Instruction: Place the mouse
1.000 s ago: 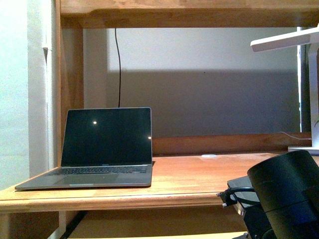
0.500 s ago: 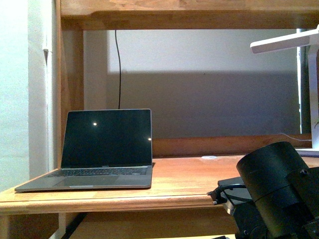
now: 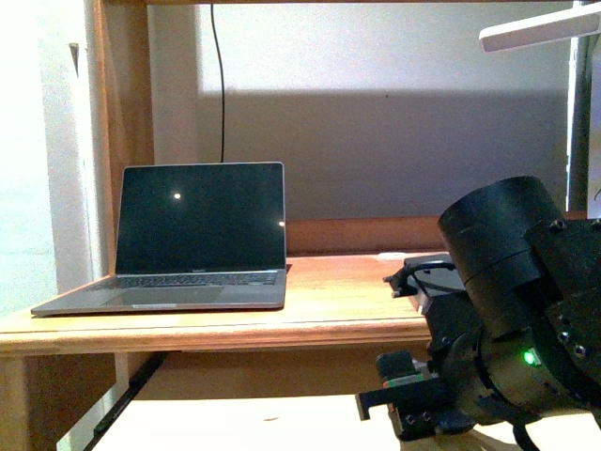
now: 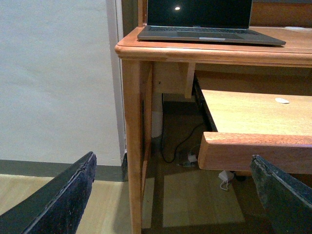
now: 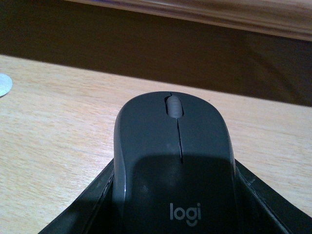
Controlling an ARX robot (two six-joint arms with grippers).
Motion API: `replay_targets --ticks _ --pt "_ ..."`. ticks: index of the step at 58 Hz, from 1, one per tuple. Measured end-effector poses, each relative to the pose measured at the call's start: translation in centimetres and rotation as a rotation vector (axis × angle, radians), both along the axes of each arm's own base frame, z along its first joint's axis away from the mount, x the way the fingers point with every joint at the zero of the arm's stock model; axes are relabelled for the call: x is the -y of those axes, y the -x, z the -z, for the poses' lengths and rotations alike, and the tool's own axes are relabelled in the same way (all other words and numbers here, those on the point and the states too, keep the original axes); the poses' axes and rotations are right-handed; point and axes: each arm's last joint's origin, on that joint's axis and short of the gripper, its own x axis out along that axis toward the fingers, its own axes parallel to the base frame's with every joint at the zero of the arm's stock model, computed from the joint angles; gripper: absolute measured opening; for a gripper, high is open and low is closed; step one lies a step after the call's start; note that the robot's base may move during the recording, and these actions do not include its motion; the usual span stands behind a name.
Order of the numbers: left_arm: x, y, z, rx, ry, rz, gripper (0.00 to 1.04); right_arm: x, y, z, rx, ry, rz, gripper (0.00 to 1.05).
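The mouse (image 5: 173,146) is clamped between the jaws of the right gripper (image 5: 173,185), nose forward and level, presumably so that it can be set down flat. It is held over the pull-out shelf (image 5: 58,131), below and right of the laptop (image 3: 202,235); contact cannot be told. The left gripper (image 4: 173,161) is parked below and left of the laptop, jaws apart and empty, probably to stay clear.
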Motion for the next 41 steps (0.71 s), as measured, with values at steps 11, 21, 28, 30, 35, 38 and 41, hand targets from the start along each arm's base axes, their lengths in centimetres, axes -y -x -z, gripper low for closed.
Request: replay_targets --ticks 11,21,28,30,35,38,41 --pt "0.0 0.0 0.0 0.000 0.000 0.000 0.97 0.2 1.2 -1.9 0.023 -0.007 0.023 0.55" --pt "0.0 0.0 0.0 0.000 0.000 0.000 0.97 0.6 2.9 -4.7 0.051 -0.026 0.026 0.55" --pt "0.0 0.0 0.0 0.000 0.000 0.000 0.97 0.3 3.2 -6.6 0.091 -0.046 0.019 0.55" --pt "0.0 0.0 0.0 0.000 0.000 0.000 0.97 0.1 3.2 -7.2 0.106 -0.053 0.013 0.55" --pt "0.0 0.0 0.0 0.000 0.000 0.000 0.97 -0.9 3.1 -8.7 0.138 -0.069 -0.003 0.55" --pt "0.0 0.0 0.0 0.000 0.000 0.000 0.97 -1.7 2.9 -9.3 0.154 -0.074 -0.013 0.55" --pt "0.0 0.0 0.0 0.000 0.000 0.000 0.97 -3.7 2.0 -10.0 0.166 -0.069 -0.028 0.55"
